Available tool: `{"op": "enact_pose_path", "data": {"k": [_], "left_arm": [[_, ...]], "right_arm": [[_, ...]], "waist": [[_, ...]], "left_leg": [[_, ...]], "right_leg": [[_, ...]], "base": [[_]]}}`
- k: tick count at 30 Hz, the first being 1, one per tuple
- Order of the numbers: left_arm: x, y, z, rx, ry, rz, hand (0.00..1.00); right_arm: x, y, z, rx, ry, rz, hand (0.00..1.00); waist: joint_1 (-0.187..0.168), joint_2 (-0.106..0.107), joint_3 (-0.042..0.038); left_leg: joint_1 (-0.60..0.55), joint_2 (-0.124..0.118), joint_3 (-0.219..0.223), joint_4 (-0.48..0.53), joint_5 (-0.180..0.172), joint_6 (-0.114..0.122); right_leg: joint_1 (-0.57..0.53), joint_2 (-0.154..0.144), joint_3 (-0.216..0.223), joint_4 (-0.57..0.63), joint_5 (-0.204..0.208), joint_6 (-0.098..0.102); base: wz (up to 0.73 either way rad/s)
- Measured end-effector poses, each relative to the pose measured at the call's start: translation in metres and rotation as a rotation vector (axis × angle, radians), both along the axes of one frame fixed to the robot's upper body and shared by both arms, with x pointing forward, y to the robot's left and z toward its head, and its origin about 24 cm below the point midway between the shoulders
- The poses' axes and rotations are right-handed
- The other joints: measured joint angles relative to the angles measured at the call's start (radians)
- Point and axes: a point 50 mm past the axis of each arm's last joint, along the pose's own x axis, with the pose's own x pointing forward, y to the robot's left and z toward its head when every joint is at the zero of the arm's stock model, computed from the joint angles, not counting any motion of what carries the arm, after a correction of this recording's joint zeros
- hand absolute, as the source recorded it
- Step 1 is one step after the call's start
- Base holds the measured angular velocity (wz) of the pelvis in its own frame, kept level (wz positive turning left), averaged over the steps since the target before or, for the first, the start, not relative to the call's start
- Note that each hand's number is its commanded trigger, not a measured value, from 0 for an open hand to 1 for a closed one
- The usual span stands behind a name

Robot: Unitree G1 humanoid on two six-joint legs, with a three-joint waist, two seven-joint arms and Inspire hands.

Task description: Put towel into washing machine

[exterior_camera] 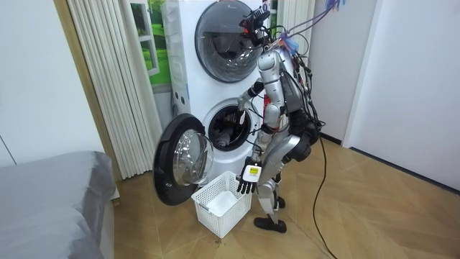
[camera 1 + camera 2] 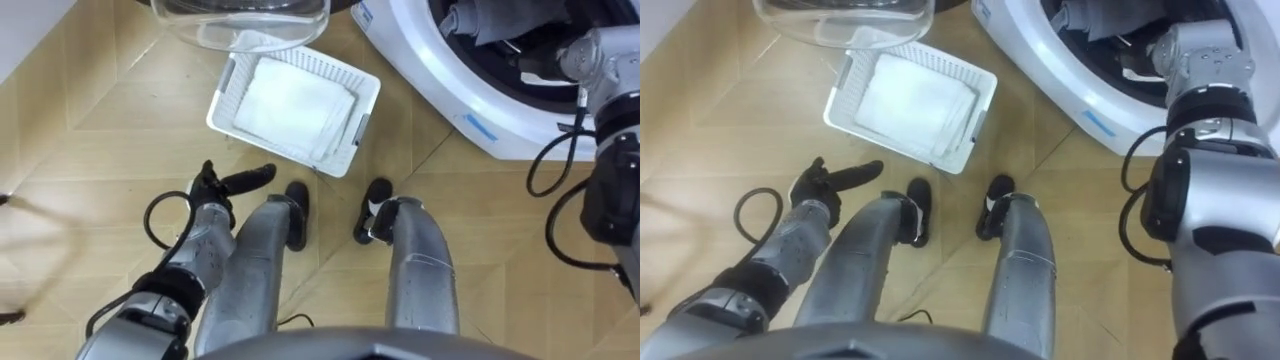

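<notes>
One towel shows: a grey towel inside the washing machine drum, and the basket by my feet is empty. My right hand reaches into the drum; whether it holds anything I cannot tell. My left hand hangs loose and empty. I should push the cloth deep, clear of the rim.

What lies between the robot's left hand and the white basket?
Bare wooden floor, seen in the left eye view: the left hand hangs short of the basket, apart from it.
</notes>
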Motion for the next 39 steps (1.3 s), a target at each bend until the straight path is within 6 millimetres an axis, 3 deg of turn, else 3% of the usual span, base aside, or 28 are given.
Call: {"op": "enact_pose_path", "data": {"k": [9, 12, 15, 17, 23, 26, 28, 34, 39], "left_arm": [[0.011, -0.006, 0.006, -0.019, -0.055, -0.027, 0.0], [0.011, -0.009, 0.005, -0.009, -0.059, -0.062, 0.0], [0.008, -0.009, 0.002, 0.057, -0.051, -0.146, 0.0], [0.002, -0.006, -0.003, 0.109, -0.021, -0.192, 0.0], [-0.014, 0.009, -0.016, 0.228, 0.046, -0.257, 0.0], [-0.025, 0.021, -0.023, 0.261, 0.092, -0.265, 0.0], [-0.035, 0.032, -0.028, 0.302, 0.137, -0.287, 0.0], [-0.05, 0.054, -0.034, 0.379, 0.218, -0.34, 0.0], [-0.071, 0.06, -0.041, 0.353, 0.272, -0.352, 0.0]], "right_arm": [[-0.005, -0.008, -0.002, -0.023, 0.036, -0.091, 0.0], [-0.01, -0.012, -0.004, -0.149, 0.064, -0.085, 0.0], [-0.026, -0.017, -0.024, -0.292, 0.095, -0.075, 0.0], [-0.033, -0.014, -0.036, -0.381, 0.122, -0.028, 0.0], [-0.076, 0.003, -0.1, -0.723, 0.299, 0.284, 0.0], [-0.107, 0.005, -0.132, -0.832, 0.441, 0.427, 0.0], [-0.136, 0.006, -0.155, -0.961, 0.57, 0.615, 0.0], [-0.177, 0.038, -0.193, -1.218, 0.688, 1.25, 0.0], [-0.189, 0.051, -0.203, -1.235, 0.673, 1.444, 0.0]], "waist": [[0.021, 0.012, 0.001], [0.04, 0.022, 0.0012], [0.08, 0.033, 0.0019], [0.08, 0.042, 0.0003], [0.087, 0.05, -0.0002], [0.083, 0.064, -0.0044], [0.096, 0.077, -0.0031], [0.108, 0.1, -0.0037], [0.106, 0.113, -0.0063]], "left_leg": [[0.011, 0.0, 0.005, -0.018, 0.003, 0.002], [0.035, 0.0, 0.008, -0.059, 0.019, 0.001], [0.087, 0.017, 0.008, -0.108, 0.028, -0.007], [0.121, 0.021, 0.006, -0.134, 0.031, -0.009], [0.203, 0.051, 0.002, -0.222, 0.041, -0.029], [0.233, 0.053, -0.011, -0.254, 0.045, -0.038], [0.263, 0.056, -0.009, -0.273, 0.047, -0.042], [0.339, 0.066, -0.001, -0.329, 0.049, -0.056], [0.422, 0.065, 0.006, -0.384, 0.055, -0.064]], "right_leg": [[0.009, -0.001, 0.0, -0.004, 0.004, 0.002], [0.027, 0.006, 0.0, -0.045, 0.023, 0.0], [0.086, 0.039, 0.002, -0.123, 0.05, 0.001], [0.12, 0.048, 0.001, -0.149, 0.054, 0.002], [0.22, 0.093, -0.022, -0.279, 0.091, -0.011], [0.253, 0.105, -0.029, -0.314, 0.093, -0.012], [0.28, 0.109, -0.031, -0.334, 0.093, -0.012], [0.348, 0.128, -0.03, -0.378, 0.096, -0.018], [0.411, 0.133, -0.023, -0.403, 0.097, -0.019]], "base": [[0.0], [-0.06], [-0.18], [-0.11], [-0.12], [0.05], [-0.03], [-0.07], [-0.08]]}}
